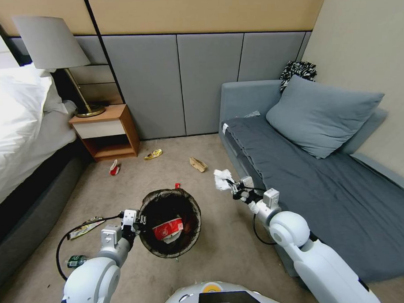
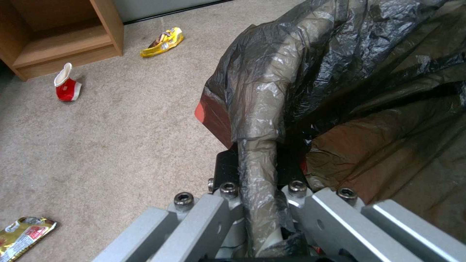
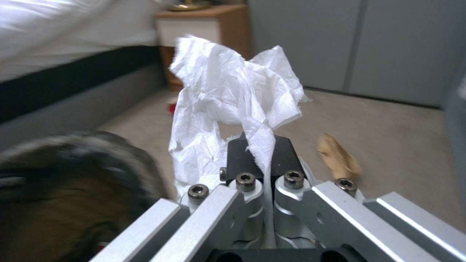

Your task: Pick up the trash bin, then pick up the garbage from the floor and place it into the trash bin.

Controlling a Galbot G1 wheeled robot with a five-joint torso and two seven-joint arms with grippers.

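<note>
My left gripper (image 1: 140, 222) is shut on the rim of the trash bin (image 1: 170, 223), which hangs lifted over the floor (image 1: 176, 161). Its black bag (image 2: 340, 72) is pinched between the fingers, and a red-and-white cup (image 1: 168, 229) lies inside. To the bin's right and a little higher, my right gripper (image 1: 232, 186) is shut on a crumpled white tissue (image 1: 222, 179) (image 3: 233, 98). Garbage on the carpet: a red-and-white cup (image 1: 114, 168) (image 2: 67, 85), a yellow wrapper (image 1: 153, 154) (image 2: 162, 42), a tan paper bag (image 1: 198, 164) (image 3: 338, 158), a shiny wrapper (image 1: 85, 227) (image 2: 24, 236) and a green-labelled bottle (image 1: 76, 261).
A bed (image 1: 20, 127) runs along the left, with a wooden nightstand (image 1: 105, 133) and lamp (image 1: 52, 46) beside it. A grey sofa (image 1: 317, 174) with a cushion (image 1: 322, 114) stands close on the right, near my right arm. A padded wall (image 1: 182, 81) closes the back.
</note>
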